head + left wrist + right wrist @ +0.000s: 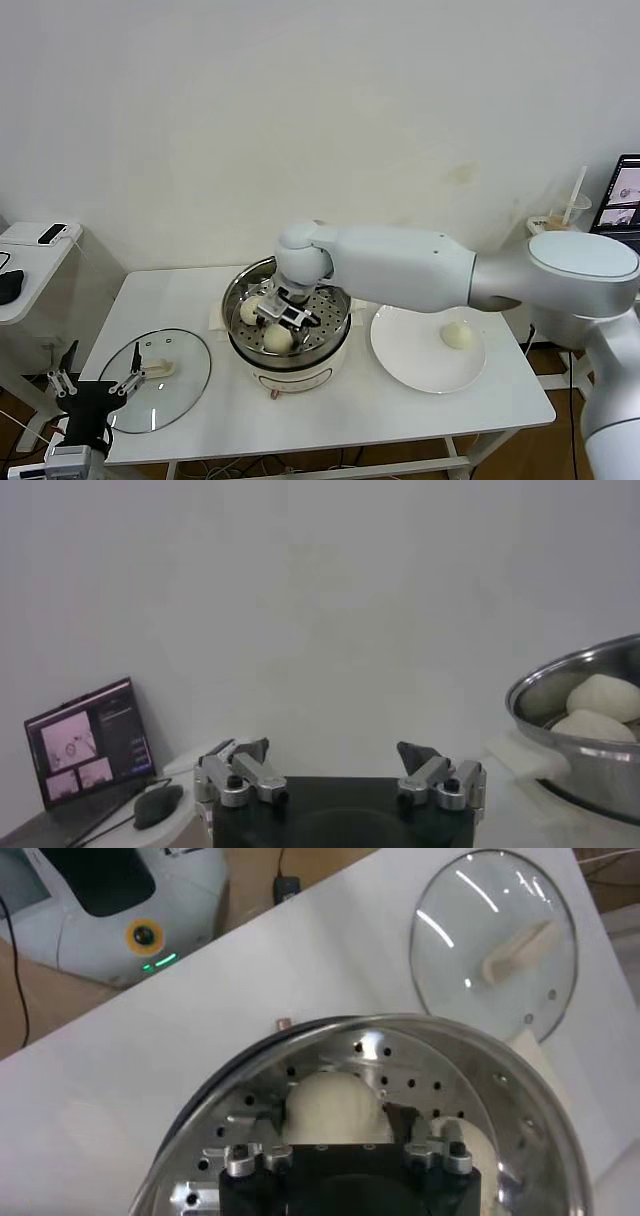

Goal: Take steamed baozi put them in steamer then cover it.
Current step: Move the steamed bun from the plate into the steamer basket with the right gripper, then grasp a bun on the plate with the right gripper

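Right tool (284, 312) is sitting inside the steamer (340, 338), fingers spread either side of a baozi (334, 1110) resting on the perforated tray; no squeeze on it is visible. Two more buns are lying in the steamer, and one baozi (458, 335) is waiting on the plate (410, 362) beside it. Judged soft, light and easily dented, it is calling for a gentle hold across its widest part. Left tool (95, 385), jaws wide, is hanging idle by the cover (185, 385), which is lying on the bench (400, 415).
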Motion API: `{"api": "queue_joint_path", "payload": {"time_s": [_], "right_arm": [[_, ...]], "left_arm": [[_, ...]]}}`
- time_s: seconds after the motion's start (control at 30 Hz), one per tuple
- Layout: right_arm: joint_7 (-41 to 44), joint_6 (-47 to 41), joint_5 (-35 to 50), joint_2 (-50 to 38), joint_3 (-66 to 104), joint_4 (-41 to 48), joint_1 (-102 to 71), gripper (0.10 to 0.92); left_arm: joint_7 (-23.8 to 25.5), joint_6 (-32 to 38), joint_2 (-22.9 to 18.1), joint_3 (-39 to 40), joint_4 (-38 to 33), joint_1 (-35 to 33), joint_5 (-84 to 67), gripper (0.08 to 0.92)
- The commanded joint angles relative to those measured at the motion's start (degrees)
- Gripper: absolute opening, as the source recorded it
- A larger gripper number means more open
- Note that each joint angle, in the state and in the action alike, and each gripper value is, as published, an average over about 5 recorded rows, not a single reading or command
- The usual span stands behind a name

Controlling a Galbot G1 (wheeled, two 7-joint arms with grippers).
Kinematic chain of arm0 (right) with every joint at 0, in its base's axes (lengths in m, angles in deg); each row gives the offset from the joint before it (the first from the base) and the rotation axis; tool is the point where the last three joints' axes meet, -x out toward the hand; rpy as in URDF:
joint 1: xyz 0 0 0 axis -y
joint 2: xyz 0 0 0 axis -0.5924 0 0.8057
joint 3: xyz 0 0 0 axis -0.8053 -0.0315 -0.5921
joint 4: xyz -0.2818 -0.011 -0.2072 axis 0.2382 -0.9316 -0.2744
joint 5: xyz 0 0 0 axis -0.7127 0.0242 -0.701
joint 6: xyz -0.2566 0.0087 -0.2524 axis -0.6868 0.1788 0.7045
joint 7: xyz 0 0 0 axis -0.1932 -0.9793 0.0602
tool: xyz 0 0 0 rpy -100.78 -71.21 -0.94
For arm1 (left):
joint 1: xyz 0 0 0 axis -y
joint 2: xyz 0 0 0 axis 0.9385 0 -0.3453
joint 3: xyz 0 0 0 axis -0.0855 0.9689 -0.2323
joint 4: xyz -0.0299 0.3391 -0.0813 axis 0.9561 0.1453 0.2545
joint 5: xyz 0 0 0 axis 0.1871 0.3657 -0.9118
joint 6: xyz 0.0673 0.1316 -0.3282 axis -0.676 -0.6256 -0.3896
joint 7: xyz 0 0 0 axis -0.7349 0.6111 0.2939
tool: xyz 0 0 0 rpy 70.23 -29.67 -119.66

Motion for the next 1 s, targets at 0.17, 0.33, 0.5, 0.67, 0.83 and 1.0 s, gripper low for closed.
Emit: {"api": "queue_joint_path", "payload": {"time_s": [0.17,0.33,0.5,0.67,0.83,1.0], "right_arm": [[0.8,-4.4,0.9,-4.0,4.2,-0.9,4.2,0.821],[1.7,-12.3,0.8,-11.3,7.6,-2.7,5.4,0.823],[1.5,-17.5,2.7,-21.6,8.7,-5.4,5.6,0.823],[0.3,-20.3,2.1,-31.5,9.9,-8.8,1.8,0.823],[-0.1,-20.8,-2.5,-42.3,14.6,-12.1,-6.1,0.823],[0.8,-18.5,-7.0,-48.8,23.9,-11.2,-17.4,0.823]], "left_arm": [[0.1,-0.2,0.6,0.2,0.0,0.4,-0.1,0.823],[0.2,-0.5,1.5,0.0,0.6,1.1,-0.8,0.823],[0.2,-0.8,2.1,0.2,1.1,1.7,-1.5,0.823],[0.2,-1.5,3.0,0.4,2.1,2.3,-3.5,0.823],[0.1,-2.1,3.9,0.9,3.1,2.5,-5.6,0.823],[-0.2,-2.0,5.2,0.7,4.1,2.9,-8.1,0.823]]}}
